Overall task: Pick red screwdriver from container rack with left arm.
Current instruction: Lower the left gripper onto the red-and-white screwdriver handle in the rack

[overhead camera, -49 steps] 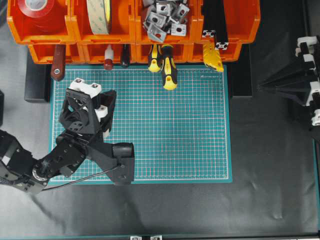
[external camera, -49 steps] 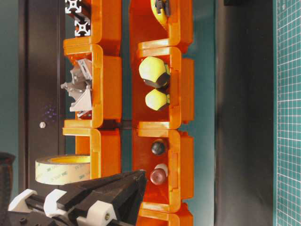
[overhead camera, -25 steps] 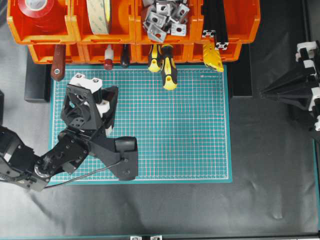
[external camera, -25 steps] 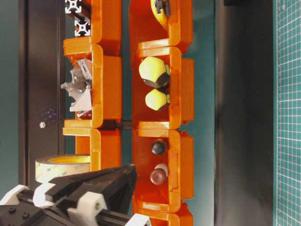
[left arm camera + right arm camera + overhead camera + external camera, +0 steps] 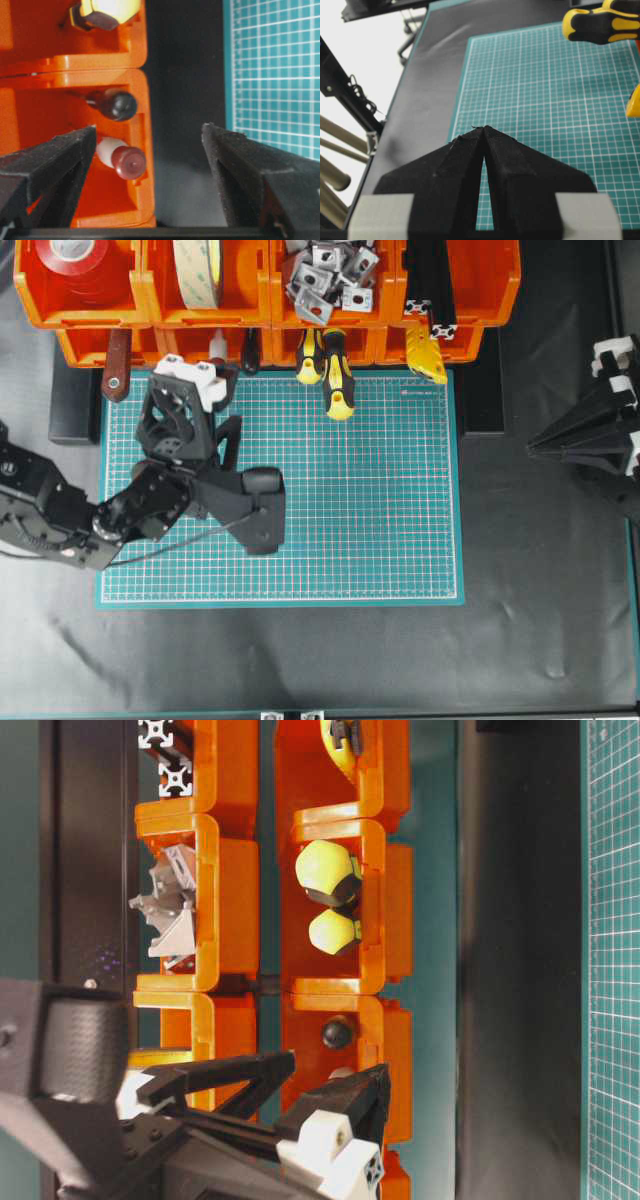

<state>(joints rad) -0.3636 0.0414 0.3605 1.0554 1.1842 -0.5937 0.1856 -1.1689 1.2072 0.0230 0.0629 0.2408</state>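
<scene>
Reaching toward the container rack (image 5: 100, 345), the left hand (image 5: 150, 165) has its two fingers spread wide and holds nothing. The red screwdriver (image 5: 122, 159) sits in a low bin of the rack, its red end poking out beside a black-handled tool (image 5: 117, 104). It is close to one finger but not between them yet. Nothing is picked up so far. The hand must line up, squeeze and pull it out. The right hand (image 5: 483, 131) is pinched closed and empty, far away.

Left claw (image 5: 145, 145) agape; right claw (image 5: 484, 131) closed.
</scene>
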